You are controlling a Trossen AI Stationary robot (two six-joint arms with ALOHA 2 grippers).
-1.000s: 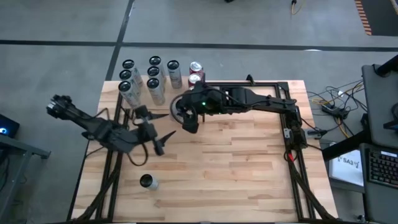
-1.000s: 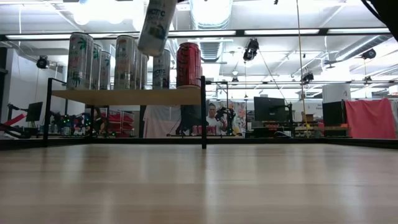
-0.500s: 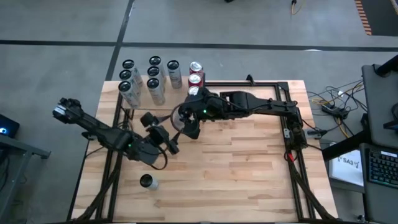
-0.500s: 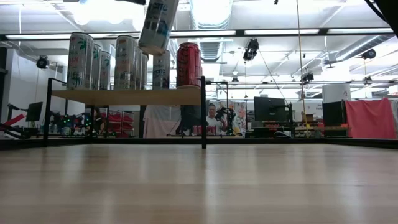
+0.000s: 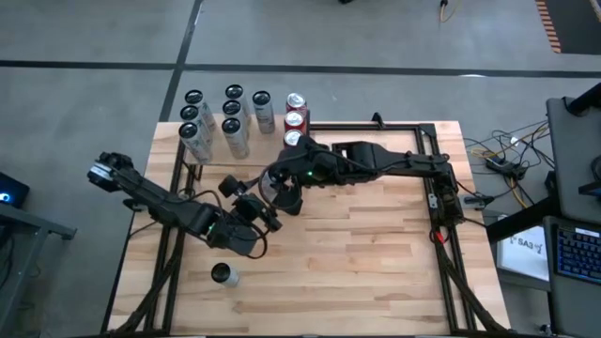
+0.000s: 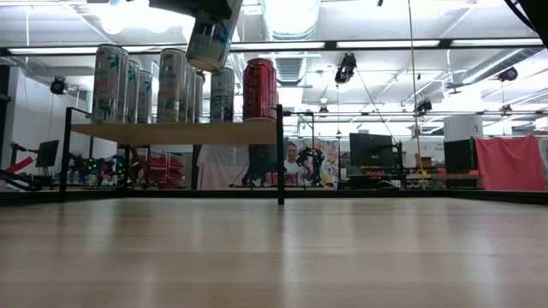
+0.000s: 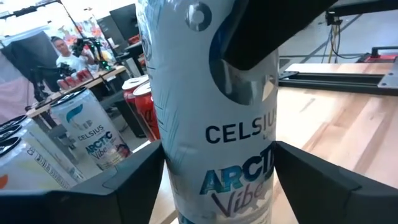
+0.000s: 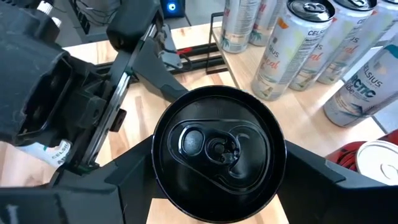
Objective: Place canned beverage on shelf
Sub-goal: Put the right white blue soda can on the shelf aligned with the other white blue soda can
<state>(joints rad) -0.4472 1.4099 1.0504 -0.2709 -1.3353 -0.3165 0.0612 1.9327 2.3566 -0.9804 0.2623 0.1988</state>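
A pale-blue slim canned beverage [image 7: 217,124] hangs tilted in the air above the table, near the shelf's right end; in the low view the can [image 6: 210,47] is above shelf height. My right gripper [image 5: 286,192] is shut on its top end [image 8: 217,149]. My left gripper [image 5: 266,214] has come from the near left and stands around the can's body, its dark bulk [image 6: 197,7] in front of the can's upper part. The shelf [image 6: 171,133] at the table's far left carries several silver cans [image 6: 111,81] and two red cans [image 6: 259,85], all standing on their bases. My left gripper has one finger [image 7: 124,186] on each side of the can's printed body [image 7: 177,177], about level, from the near left and across the can. No gap shows between fingers and can. My right gripper pinches the can just under its top rim [image 8: 281,155] between two fingers [image 8: 323,180], slanting down from the table's right. The can hangs below them, lid up, tilted and clear of table and shelf.
One more can [image 5: 223,274] stands on the tabletop near the front left. Two red cans [image 5: 296,117] and another can top [image 5: 293,139] are at the shelf's right end, close behind the grippers. Black frame rails [image 5: 441,188] run along the table's right side.
My left gripper has moved toward the table's right and down to the held can while rolling its wrist, and now stands around the can's body. In the low view its dark bulk has come in over the can's upper part. My right gripper has kept almost still.
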